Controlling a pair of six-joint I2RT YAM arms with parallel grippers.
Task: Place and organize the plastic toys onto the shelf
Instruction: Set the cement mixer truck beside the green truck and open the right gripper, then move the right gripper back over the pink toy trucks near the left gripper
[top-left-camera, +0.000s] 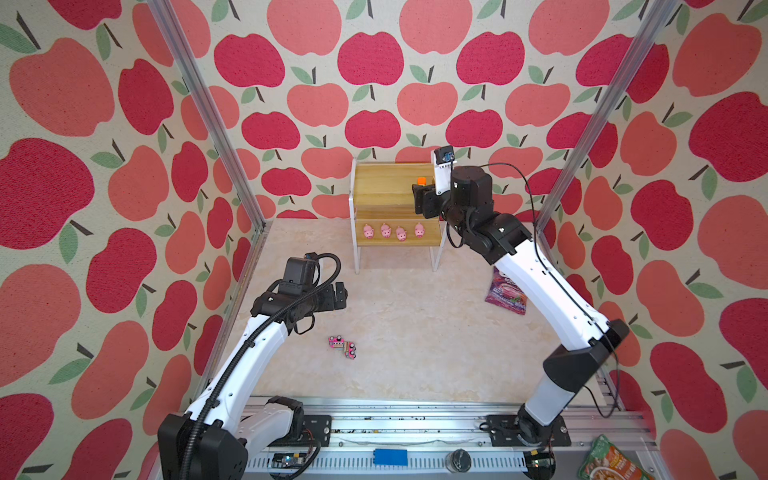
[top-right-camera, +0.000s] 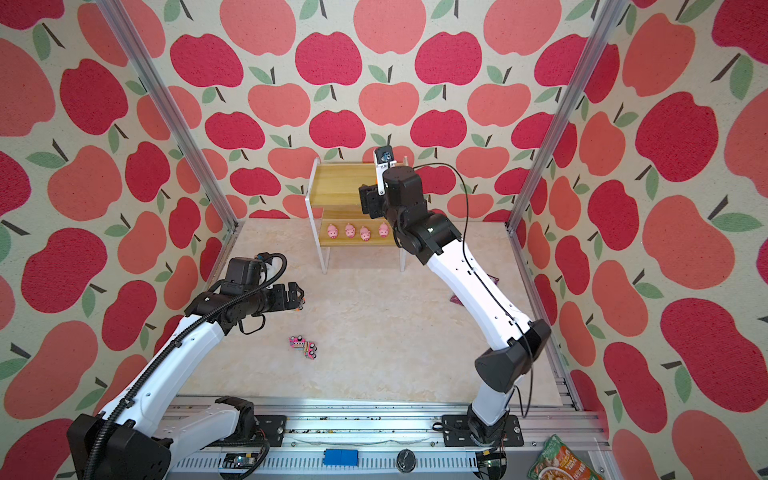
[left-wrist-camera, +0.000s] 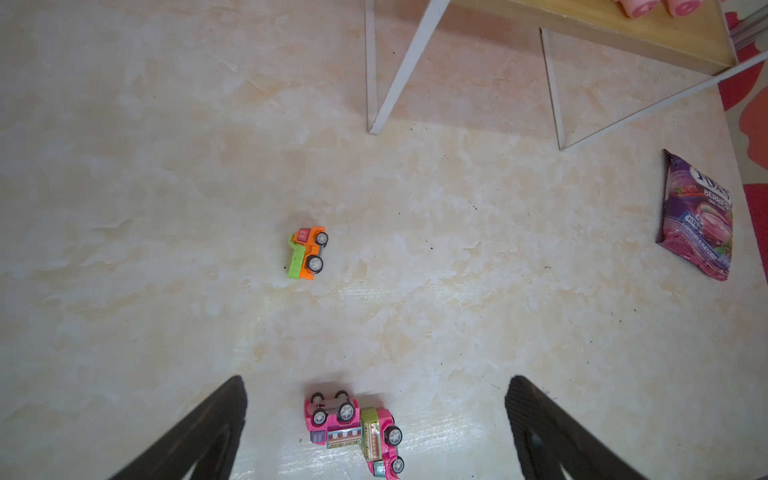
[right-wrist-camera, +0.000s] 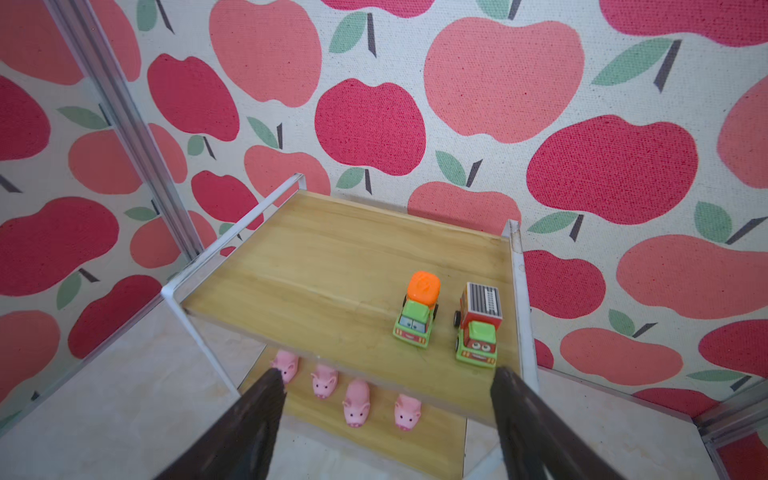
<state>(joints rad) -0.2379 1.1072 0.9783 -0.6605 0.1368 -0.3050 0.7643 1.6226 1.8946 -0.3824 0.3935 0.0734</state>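
The right claw (right-wrist-camera: 388, 374) hangs just in front of the shelf (right-wrist-camera: 324, 257), its jaws wide apart and empty. On the top board two trucks stand upright, side by side, noses to the front: a green one with an orange top (right-wrist-camera: 417, 311) and a red-and-green one (right-wrist-camera: 478, 328) close to the right rail. I'd guess they are tucked there to leave the bare board for the rest. Four pink pigs (top-left-camera: 385, 230) line the lower board in a row, so the sorting seems to go by kind.

The left claw (left-wrist-camera: 376, 380) hovers spread open over the table (left-wrist-camera: 124, 208), holding nothing, probably lined up for a pick. Below it two pink trucks (left-wrist-camera: 332, 415) lie tipped and touching; an orange-and-green truck (left-wrist-camera: 307, 253) lies on its side nearby. A purple candy bag (left-wrist-camera: 698, 216) sits well apart.
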